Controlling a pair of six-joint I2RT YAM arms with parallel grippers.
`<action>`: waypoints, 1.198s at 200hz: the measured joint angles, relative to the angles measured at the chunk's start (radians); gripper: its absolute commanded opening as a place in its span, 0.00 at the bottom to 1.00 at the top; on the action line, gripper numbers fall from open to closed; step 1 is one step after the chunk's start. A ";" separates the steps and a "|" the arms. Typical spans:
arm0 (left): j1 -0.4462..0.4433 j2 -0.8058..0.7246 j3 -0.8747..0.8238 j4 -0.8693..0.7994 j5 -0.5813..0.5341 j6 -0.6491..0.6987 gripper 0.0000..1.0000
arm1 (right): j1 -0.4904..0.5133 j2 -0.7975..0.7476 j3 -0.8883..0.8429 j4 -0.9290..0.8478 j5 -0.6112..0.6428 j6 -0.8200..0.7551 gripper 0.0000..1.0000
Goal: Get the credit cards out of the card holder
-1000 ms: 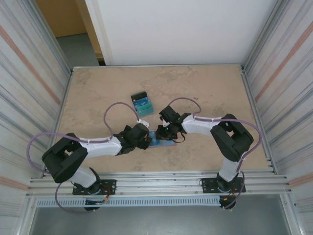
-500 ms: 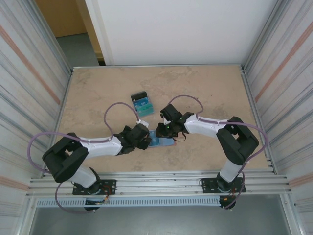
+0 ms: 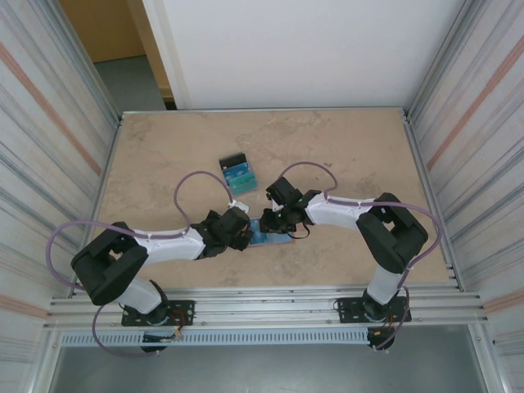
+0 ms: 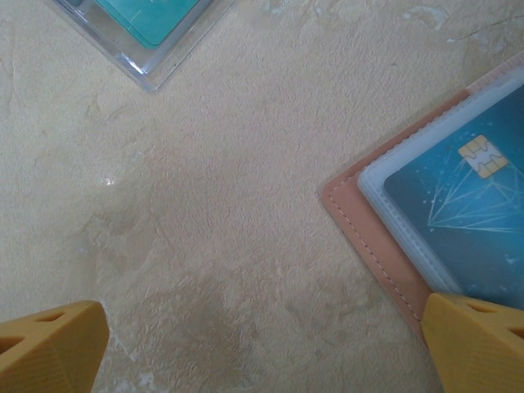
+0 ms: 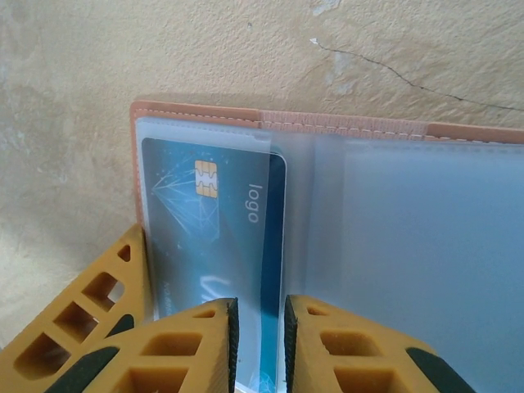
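Note:
The salmon-pink card holder (image 3: 277, 238) lies open on the table between the two arms. A blue credit card (image 5: 213, 237) with a gold chip sits in its left clear sleeve, its right edge poking out of the sleeve. My right gripper (image 5: 259, 307) has its tips down on that card. Its jaws are a narrow gap apart, and the flat card shows through the gap. My left gripper (image 4: 262, 344) is wide open. Its right finger (image 4: 475, 344) rests on the card holder's (image 4: 368, 237) left edge. The same finger (image 5: 82, 327) is in the right wrist view beside the sleeve.
A clear case (image 3: 238, 172) with teal and blue cards lies farther back on the table, and its corner (image 4: 147, 41) is at the top left of the left wrist view. Ribbed metal walls close both sides, and a rail runs along the near edge.
The right arm's elbow swung slightly right and came back. Both grippers and the card holder stay where they were.

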 measured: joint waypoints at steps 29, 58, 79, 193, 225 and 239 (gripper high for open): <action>0.000 0.000 0.002 -0.002 0.000 0.000 0.99 | 0.000 0.001 -0.009 0.008 -0.001 0.000 0.24; 0.000 0.004 0.003 -0.003 0.000 0.000 0.99 | 0.000 0.016 -0.011 0.020 -0.006 0.002 0.24; 0.000 0.005 0.004 -0.004 0.000 0.000 0.99 | 0.000 0.020 -0.011 0.026 -0.014 0.002 0.24; 0.000 0.015 0.017 -0.019 -0.016 -0.001 0.99 | -0.062 -0.008 -0.144 0.256 -0.196 0.056 0.21; 0.000 0.014 0.018 -0.023 -0.018 -0.001 0.99 | -0.074 -0.008 -0.180 0.334 -0.244 0.080 0.20; 0.000 0.015 0.018 -0.026 -0.019 -0.004 0.99 | -0.074 -0.008 -0.189 0.355 -0.255 0.082 0.20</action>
